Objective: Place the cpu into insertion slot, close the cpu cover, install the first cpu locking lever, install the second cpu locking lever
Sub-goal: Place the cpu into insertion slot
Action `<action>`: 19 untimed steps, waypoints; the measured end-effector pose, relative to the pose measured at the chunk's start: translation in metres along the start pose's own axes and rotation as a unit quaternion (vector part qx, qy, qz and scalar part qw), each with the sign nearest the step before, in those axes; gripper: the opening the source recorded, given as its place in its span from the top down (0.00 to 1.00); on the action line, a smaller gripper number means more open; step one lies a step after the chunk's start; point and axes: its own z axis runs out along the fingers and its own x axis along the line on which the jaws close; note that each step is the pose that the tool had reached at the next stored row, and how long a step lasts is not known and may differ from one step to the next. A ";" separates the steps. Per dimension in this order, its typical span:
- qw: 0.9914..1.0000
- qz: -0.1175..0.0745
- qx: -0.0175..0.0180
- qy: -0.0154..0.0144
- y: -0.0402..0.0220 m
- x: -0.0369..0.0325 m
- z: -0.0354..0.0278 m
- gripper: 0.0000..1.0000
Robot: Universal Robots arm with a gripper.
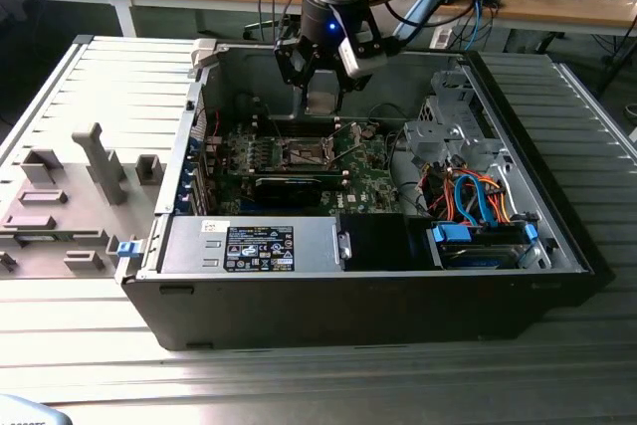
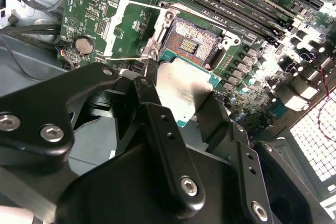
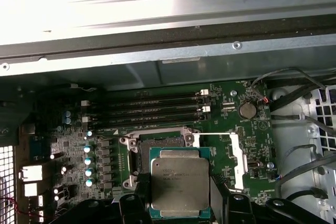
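The fingers (image 2: 212,116) clamp the cpu (image 3: 180,184) level between them, likely to square it with the slot (image 2: 191,43) just ahead, whose cover (image 3: 239,161) is swung clear.

An open computer case (image 1: 348,306) lies on the slatted metal table (image 1: 318,385), orange and blue cables (image 1: 473,198) bundled inside. Grey fixtures (image 1: 100,161) sit beside it, toward the exterior view's left.

The gripper (image 2: 182,98) holds the cpu (image 2: 178,82) by two sides. The slot (image 2: 191,43) just beside it is open, its gold pins showing. The cover (image 2: 112,27) lies flipped open next to the slot.
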 end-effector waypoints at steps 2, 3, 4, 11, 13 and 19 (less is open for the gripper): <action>1.000 0.002 0.000 0.000 0.0000 0.0000 0.0000 0.46; 1.000 0.004 0.000 0.000 0.0000 0.0000 0.0001 0.46; 1.000 0.005 0.000 0.000 0.0000 0.0000 0.0001 0.46; 1.000 0.014 0.000 -0.001 0.0000 0.0000 0.0004 0.46; 1.000 0.016 0.000 -0.001 0.0000 0.0000 0.0004 0.46; 1.000 0.023 0.000 -0.002 -0.0001 0.0000 0.0006 0.46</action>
